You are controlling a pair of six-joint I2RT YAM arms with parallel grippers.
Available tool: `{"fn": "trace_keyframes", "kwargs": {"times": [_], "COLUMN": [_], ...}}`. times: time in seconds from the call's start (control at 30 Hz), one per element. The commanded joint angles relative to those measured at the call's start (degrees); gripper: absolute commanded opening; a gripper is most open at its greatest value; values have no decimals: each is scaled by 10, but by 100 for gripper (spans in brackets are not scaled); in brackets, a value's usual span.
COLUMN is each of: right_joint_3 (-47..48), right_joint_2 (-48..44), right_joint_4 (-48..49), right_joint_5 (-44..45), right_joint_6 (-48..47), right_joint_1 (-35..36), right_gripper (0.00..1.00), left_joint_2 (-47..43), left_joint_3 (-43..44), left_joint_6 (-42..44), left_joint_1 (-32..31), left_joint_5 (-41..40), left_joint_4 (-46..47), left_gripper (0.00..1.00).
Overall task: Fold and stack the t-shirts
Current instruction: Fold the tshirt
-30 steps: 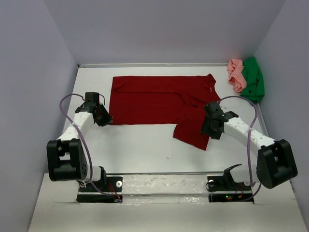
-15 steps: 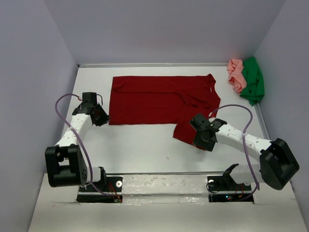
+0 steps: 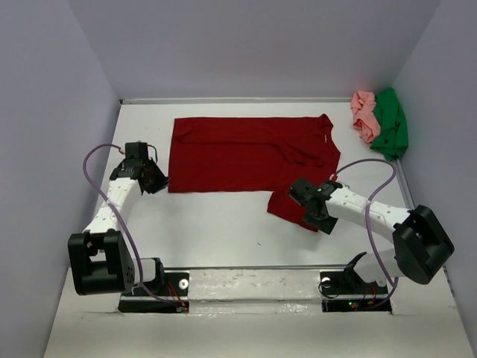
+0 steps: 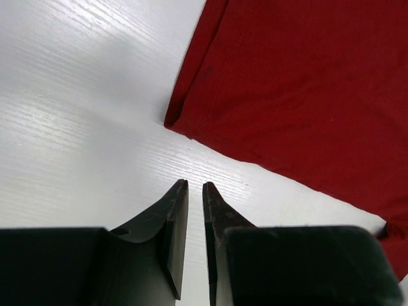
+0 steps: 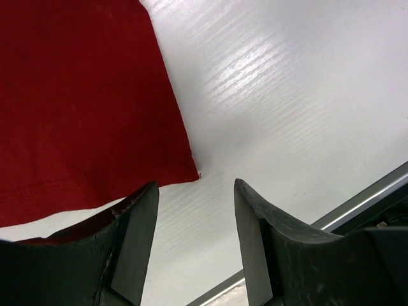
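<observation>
The dark red t-shirt (image 3: 246,153) lies spread flat on the white table, one sleeve flap reaching toward the near right. My left gripper (image 3: 159,183) sits just left of the shirt's near-left corner. In the left wrist view (image 4: 195,185) its jaws are almost together with nothing between them, a short way from that corner of the red shirt (image 4: 306,83). My right gripper (image 3: 316,222) hovers over the sleeve flap's near corner. In the right wrist view (image 5: 196,183) it is open and empty, the corner of the red cloth (image 5: 83,102) just ahead of the jaws. The pink t-shirt (image 3: 364,115) and green t-shirt (image 3: 391,130) lie crumpled at the far right.
Grey walls close in the table on the left, back and right. A metal rail (image 5: 370,197) runs along the table's near edge, close to my right gripper. Cables loop off both arms.
My right gripper has moved slightly nearer, over the sleeve flap towards its near corner. My left gripper has drawn slightly left, away from the shirt's corner.
</observation>
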Motion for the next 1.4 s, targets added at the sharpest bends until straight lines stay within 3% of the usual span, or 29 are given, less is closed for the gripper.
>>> {"fn": "trace_keyframes", "kwargs": {"times": [0.0,0.53,1.37], "right_joint_3": [13,0,3], "right_joint_2": [-19,1,68], "right_joint_4": [0,39,6], "right_joint_5": [40,-36,29], "right_joint_6": [-9,19,48], "right_joint_1": [3,3,3], "right_gripper": [56,48,36], "left_joint_2": [-22,-29,-76], "left_joint_3": [-2,-1,-32], "left_joint_6": [3,2,2], "left_joint_1": [1,0,-3], "left_joint_5": [15,19,100], "left_joint_4": [2,-7,21], "left_gripper": [26,26,26]}}
